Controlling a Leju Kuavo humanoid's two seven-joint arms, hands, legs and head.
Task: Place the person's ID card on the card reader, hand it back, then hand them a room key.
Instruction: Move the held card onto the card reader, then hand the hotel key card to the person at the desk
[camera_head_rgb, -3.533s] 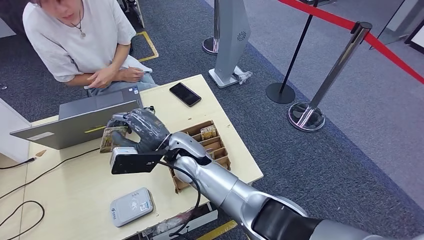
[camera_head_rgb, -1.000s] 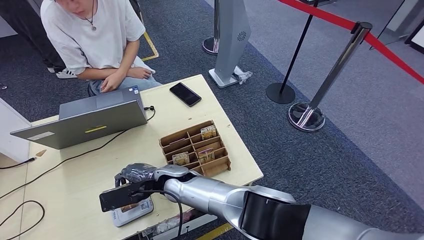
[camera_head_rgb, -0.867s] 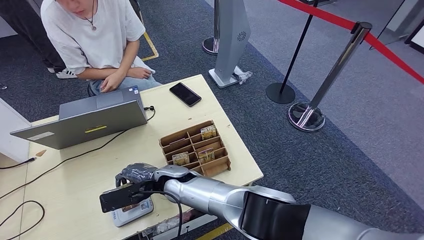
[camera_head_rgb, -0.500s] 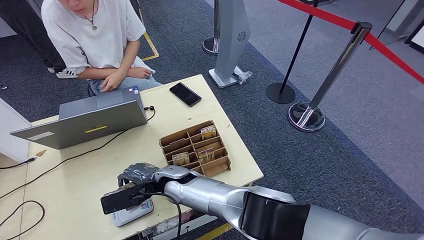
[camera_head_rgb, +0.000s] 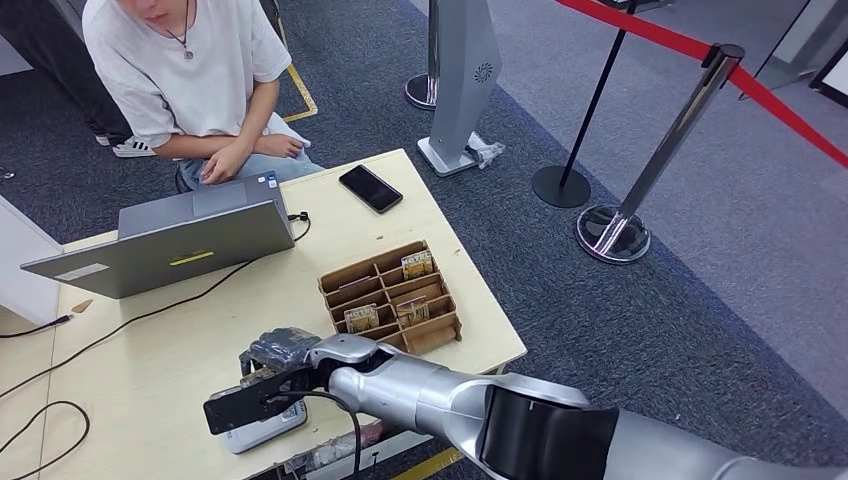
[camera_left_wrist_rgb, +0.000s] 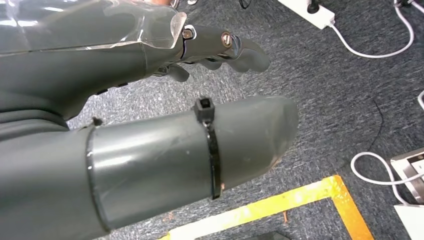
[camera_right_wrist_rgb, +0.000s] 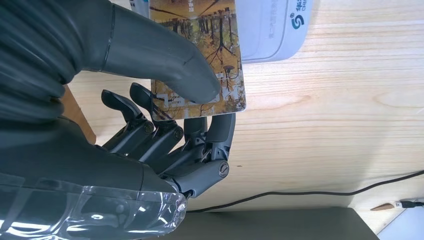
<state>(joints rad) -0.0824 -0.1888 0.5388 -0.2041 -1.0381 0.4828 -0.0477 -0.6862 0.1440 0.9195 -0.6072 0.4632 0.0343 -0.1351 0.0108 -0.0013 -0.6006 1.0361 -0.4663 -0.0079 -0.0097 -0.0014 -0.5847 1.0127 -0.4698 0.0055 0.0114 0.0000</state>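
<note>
Reception lobby: queue stanchions (camera_head_rgb: 640, 165), desk (camera_head_rgb: 150, 350) w/ laptop (camera_head_rgb: 165, 245).

A pale wooden table (camera_head_rgb: 150, 350) fills the frame's lower left, bearing a laptop (camera_head_rgb: 160, 245), phone (camera_head_rgb: 370, 188), cardboard divider tray (camera_head_rgb: 435, 330), white card reader (camera_head_rgb: 270, 432) and black cables (camera_head_rgb: 60, 365).

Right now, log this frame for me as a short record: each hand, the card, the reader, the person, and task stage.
right hand: holds the ID card between thumb and fingers
ID card: partly over the card reader, contact cannot be told
card reader: white, near the table's front edge
left hand: holds nothing, hanging above the carpet
person: seated behind the laptop
key tray: cards in several compartments
task stage: card at reader, not yet handed back
</note>
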